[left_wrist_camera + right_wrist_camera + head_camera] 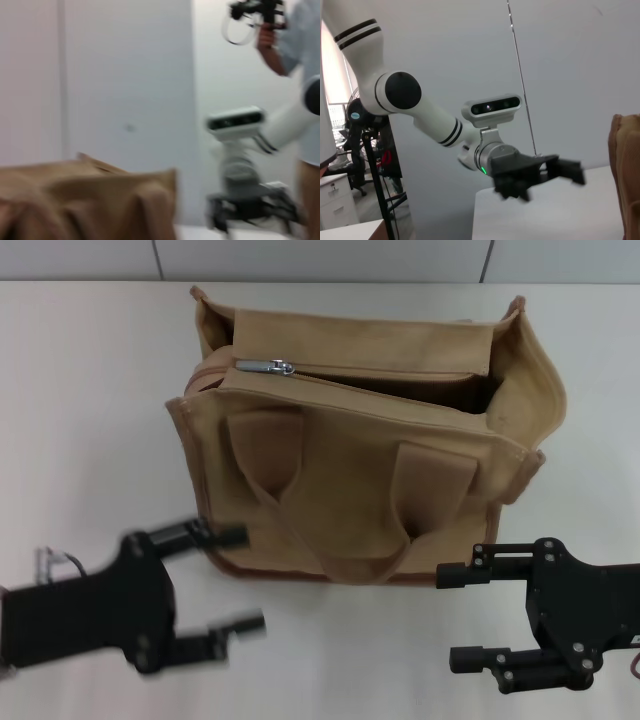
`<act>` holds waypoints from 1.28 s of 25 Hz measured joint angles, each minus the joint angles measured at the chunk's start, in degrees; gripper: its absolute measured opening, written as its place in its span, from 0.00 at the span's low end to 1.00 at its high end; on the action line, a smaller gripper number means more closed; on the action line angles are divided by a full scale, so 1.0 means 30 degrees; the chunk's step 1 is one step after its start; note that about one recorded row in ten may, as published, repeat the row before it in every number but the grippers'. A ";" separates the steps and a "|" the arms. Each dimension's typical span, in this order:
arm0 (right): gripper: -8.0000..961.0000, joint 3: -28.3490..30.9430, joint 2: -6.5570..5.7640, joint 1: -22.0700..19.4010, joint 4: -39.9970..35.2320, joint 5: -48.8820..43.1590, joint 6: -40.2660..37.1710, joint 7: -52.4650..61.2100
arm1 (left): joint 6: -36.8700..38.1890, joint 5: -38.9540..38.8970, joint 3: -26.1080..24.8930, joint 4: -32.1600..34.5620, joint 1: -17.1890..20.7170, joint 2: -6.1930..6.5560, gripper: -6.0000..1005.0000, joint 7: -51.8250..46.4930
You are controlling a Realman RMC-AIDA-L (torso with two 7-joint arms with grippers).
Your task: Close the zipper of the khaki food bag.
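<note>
The khaki food bag (360, 455) stands on the white table, its strap handles folded down over the near side. Its zipper (390, 372) runs along the top and stands open for most of its length; the silver pull tab (266, 367) sits at the left end. My left gripper (236, 578) is open, low at the bag's front left corner, and blurred. My right gripper (458, 617) is open, below the bag's front right corner. The bag's top (85, 202) fills the lower left wrist view. The right wrist view shows the bag's edge (626, 165) and my left gripper (555, 172).
The white table (90, 400) spreads to both sides of the bag, with a light wall behind it. In the left wrist view my right arm (250, 150) shows across the table and a person (300, 75) stands behind it holding a device.
</note>
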 joint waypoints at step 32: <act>0.72 0.0235 -0.0016 0.0279 0.0996 0.0048 0.0055 -0.0550 | -0.5824 -0.0148 -1.1213 -0.5222 -0.2556 -0.0191 0.78 0.3704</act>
